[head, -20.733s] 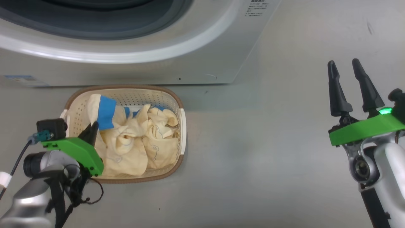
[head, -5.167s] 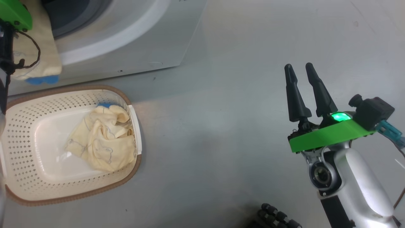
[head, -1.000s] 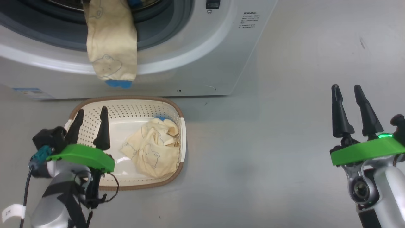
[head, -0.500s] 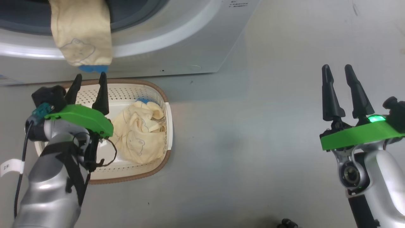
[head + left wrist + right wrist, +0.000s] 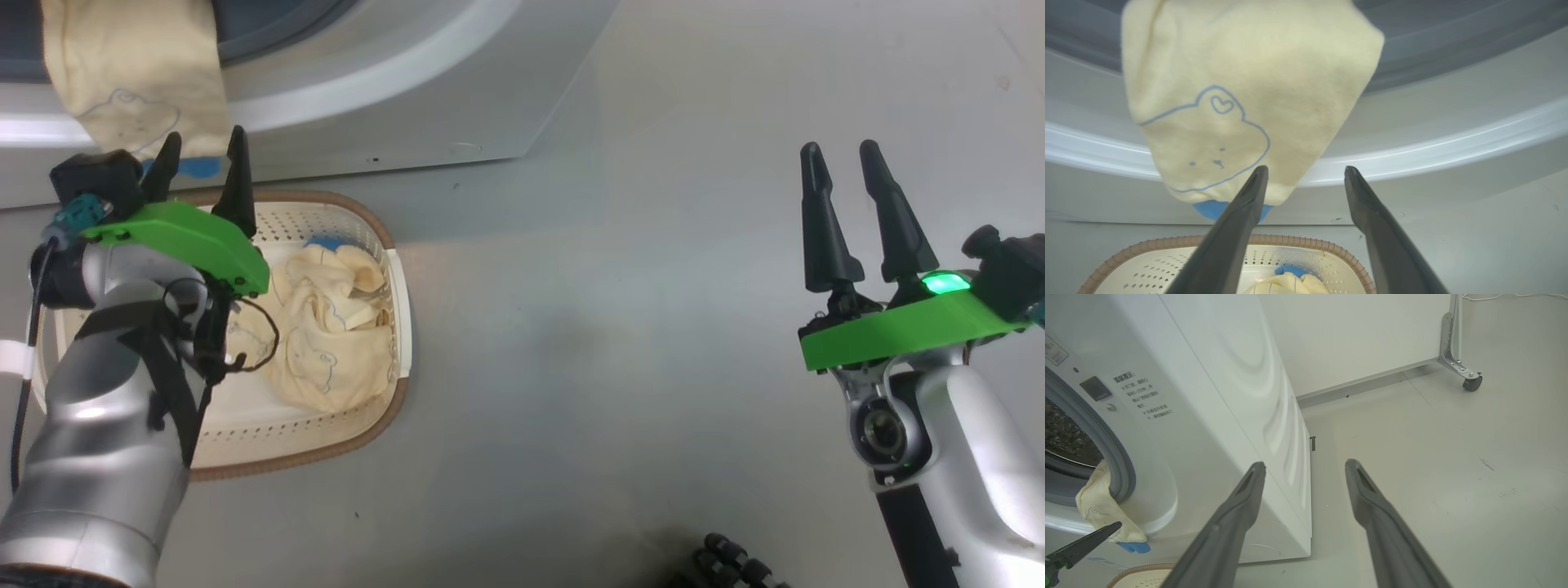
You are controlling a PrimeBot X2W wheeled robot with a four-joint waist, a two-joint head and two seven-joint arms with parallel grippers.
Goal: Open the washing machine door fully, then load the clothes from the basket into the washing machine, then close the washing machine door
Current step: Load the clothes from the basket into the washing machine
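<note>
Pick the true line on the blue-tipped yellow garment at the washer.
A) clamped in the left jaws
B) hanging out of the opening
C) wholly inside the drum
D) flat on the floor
B: the garment droops from the washing machine opening, its blue tip over the white front.

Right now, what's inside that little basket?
A crumpled pale yellow garment with blue line drawings and a blue patch lies in the basket, toward its right side. The robot's left arm covers its left part, so anything there is hidden.
</note>
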